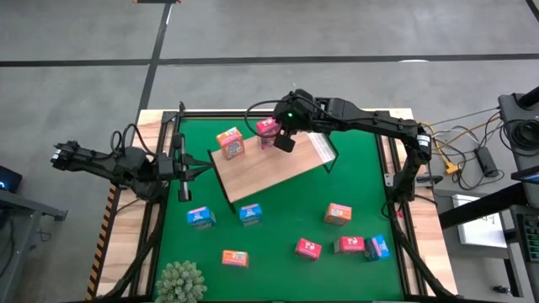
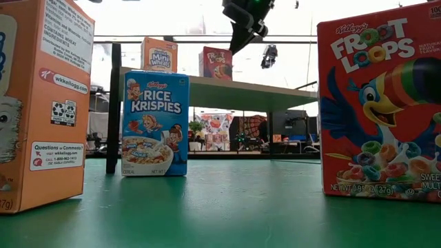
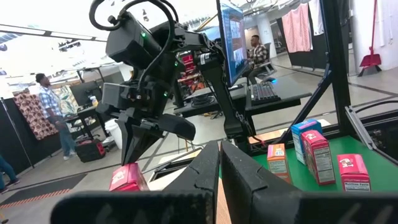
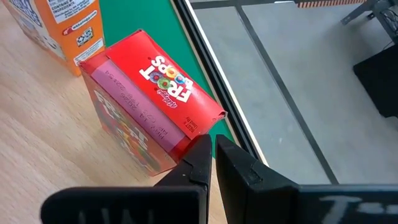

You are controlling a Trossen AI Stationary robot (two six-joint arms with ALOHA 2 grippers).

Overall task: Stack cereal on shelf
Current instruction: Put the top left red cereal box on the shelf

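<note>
With its two fingers pressed together and holding nothing, the right gripper point(image 1: 285, 141) hangs over the far part of the shelf point(image 1: 274, 172), just beside a red cereal box point(image 1: 268, 128) that stands upright on the wood. In the right wrist view the closed fingertips point(image 4: 200, 163) sit right at the near top corner of that red box point(image 4: 149, 106); whether they touch it I cannot tell. An orange cereal box point(image 1: 230, 143) stands on the shelf just left of the red one, the two close together but apart.

The shelf is a light wooden board lying at an angle in the middle of the green mat point(image 1: 278, 227). On the mat nearer than the shelf stand the other boxes: two blue ones point(image 1: 200, 217) point(image 1: 250, 215) to the left, an orange one point(image 1: 338, 214) to the right, and along the near side another orange box point(image 1: 235, 258), two red ones point(image 1: 308, 248) point(image 1: 349, 245) and a blue one point(image 1: 379, 247) touching the last red box. A fuzzy green plant point(image 1: 180, 283) sits at the near left corner.

The left gripper point(image 1: 187, 164) waits at the left edge of the mat, its fingers point(image 3: 205, 171) together and empty, pointing across toward the shelf.
</note>
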